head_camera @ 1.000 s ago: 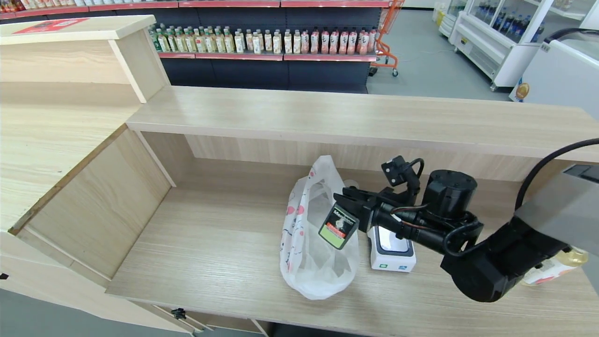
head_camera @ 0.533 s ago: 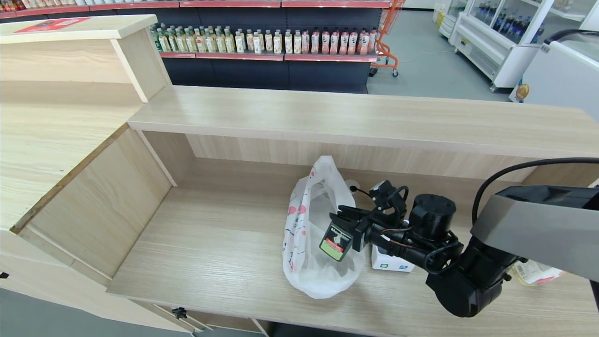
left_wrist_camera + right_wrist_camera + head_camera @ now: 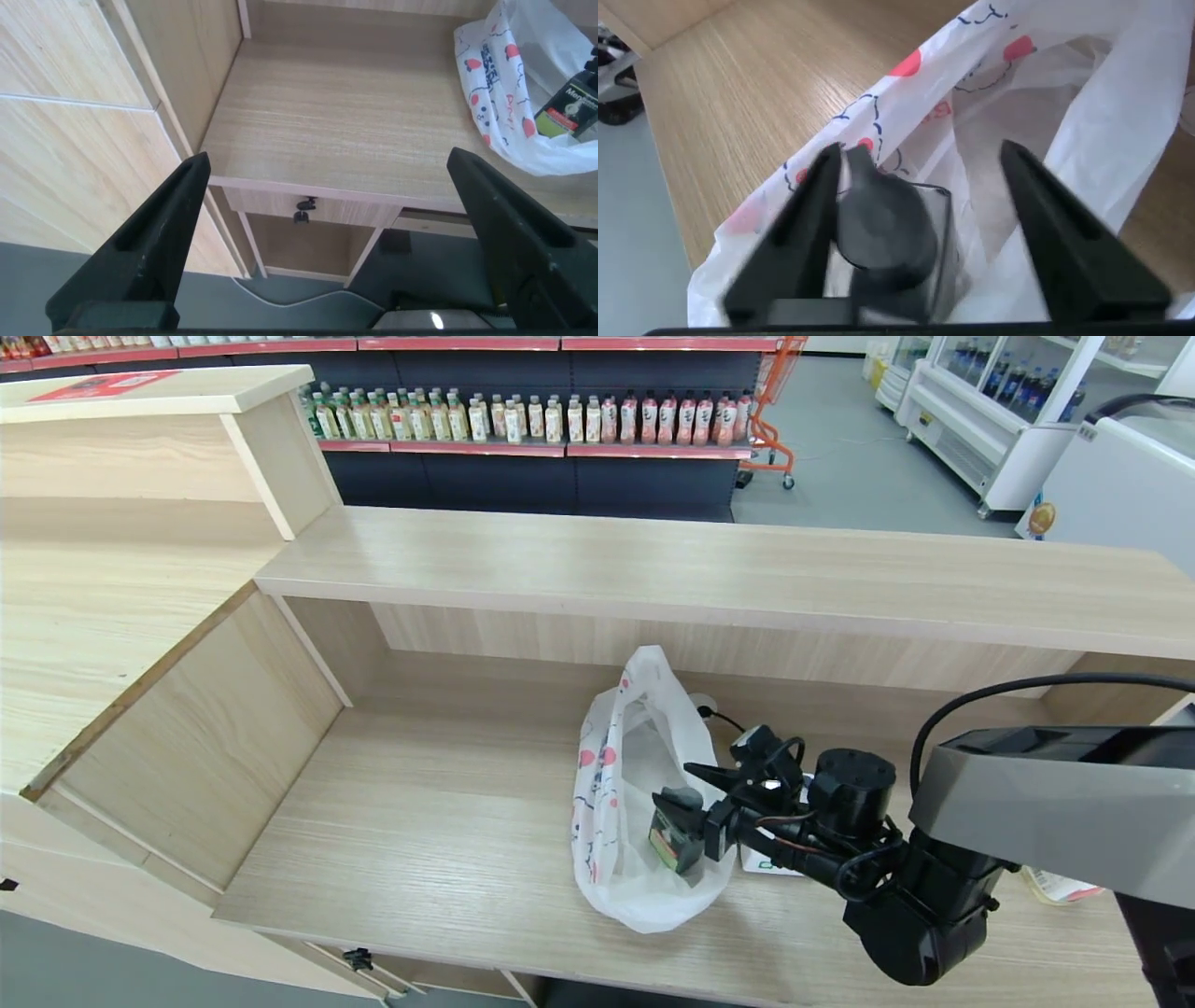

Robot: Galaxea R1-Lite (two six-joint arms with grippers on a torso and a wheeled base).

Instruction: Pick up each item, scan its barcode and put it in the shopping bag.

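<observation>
Pale beige wood grain with fine darker streaks across the tabletop [image 3: 420, 840]. Shopping bag [image 3: 611, 877]: milky white and see-through, scattered with red and pink blobs and thin dark-blue doodle lines. Bottle [image 3: 668, 833] inside the bag: black with a dark grey top, a red patch mid-face, a green band along the bottom and white print. Right hand [image 3: 920, 154] and left hand [image 3: 329, 161]: matt black all over. Scanner [image 3: 780, 871] just beside the bag: white with a small green mark. Beyond the tabletop's far edge, dark navy shelves [image 3: 523, 485] trimmed with red strips. Bottles [image 3: 523, 418] in rows of green, yellow, white and pink. Orange trolley [image 3: 767, 429] on a grey floor [image 3: 840, 476].
</observation>
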